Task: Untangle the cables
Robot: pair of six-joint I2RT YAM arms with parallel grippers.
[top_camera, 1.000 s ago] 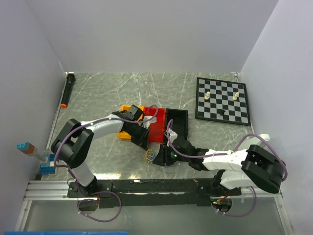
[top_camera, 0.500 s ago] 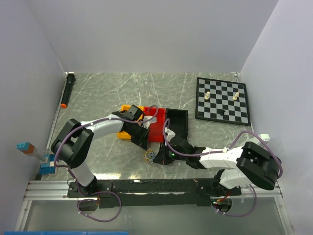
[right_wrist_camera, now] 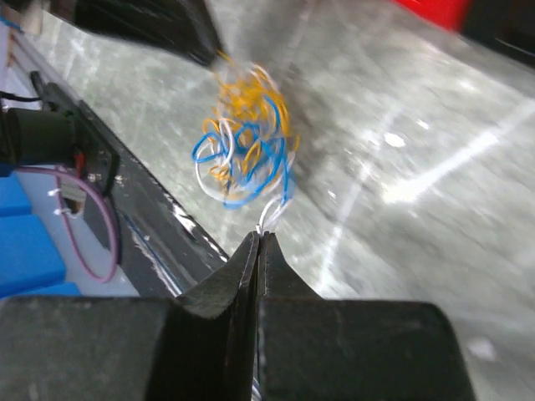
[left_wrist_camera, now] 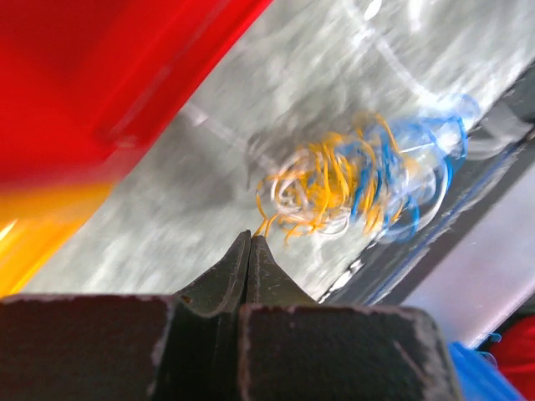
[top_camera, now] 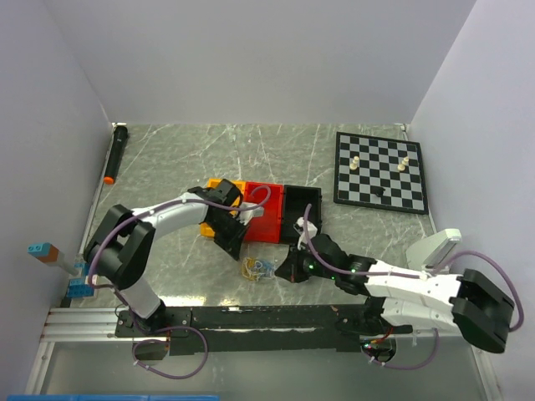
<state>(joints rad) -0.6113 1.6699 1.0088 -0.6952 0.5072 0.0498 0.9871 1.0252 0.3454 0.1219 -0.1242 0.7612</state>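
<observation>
Marble-grey table (top_camera: 184, 159), two grippers meeting at a wire tangle.
Top view: cables (top_camera: 257, 267) lie lower centre, between left gripper (top_camera: 236, 246) and right gripper (top_camera: 288, 269). Left wrist view: jaws shut, yellow strands at their tips, hold unclear. Right wrist view: jaws shut, a white strand running into them.
</observation>
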